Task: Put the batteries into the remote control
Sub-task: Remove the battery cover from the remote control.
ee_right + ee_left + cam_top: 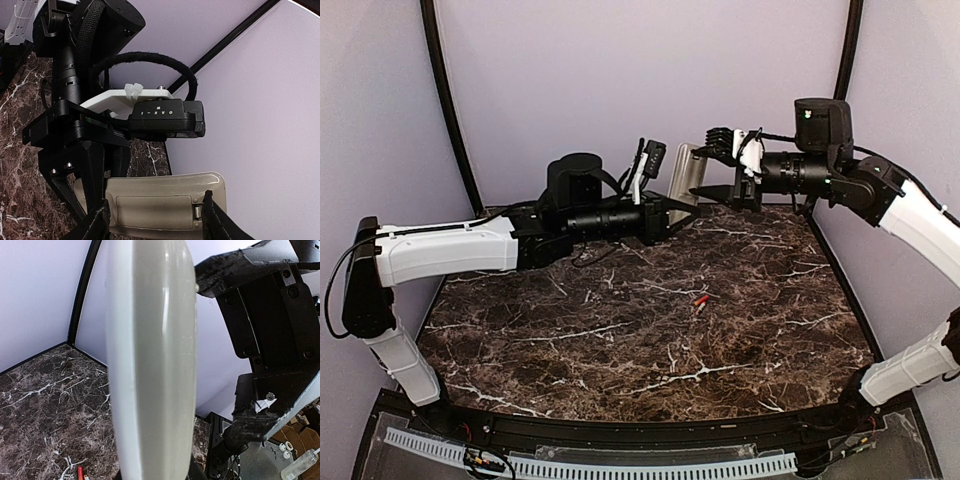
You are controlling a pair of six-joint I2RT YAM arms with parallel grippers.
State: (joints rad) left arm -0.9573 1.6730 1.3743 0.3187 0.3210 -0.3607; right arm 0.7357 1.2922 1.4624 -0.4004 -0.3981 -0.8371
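While the left arm reaches in from the left over the marble table (620, 340), the left gripper (676, 207) is clamped on the lower end of the remote control (686, 168). It holds the remote upright in the air near the back wall, grey back and battery recess facing the right arm. Below and nearer the front, the red batteries (701, 301) lie on the table, too small to count. Just right of the remote, the right gripper (708, 191) has its jaws apart and grips nothing, its fingers (97, 222) standing one to each side of the recess; whether they touch the remote I cannot tell.
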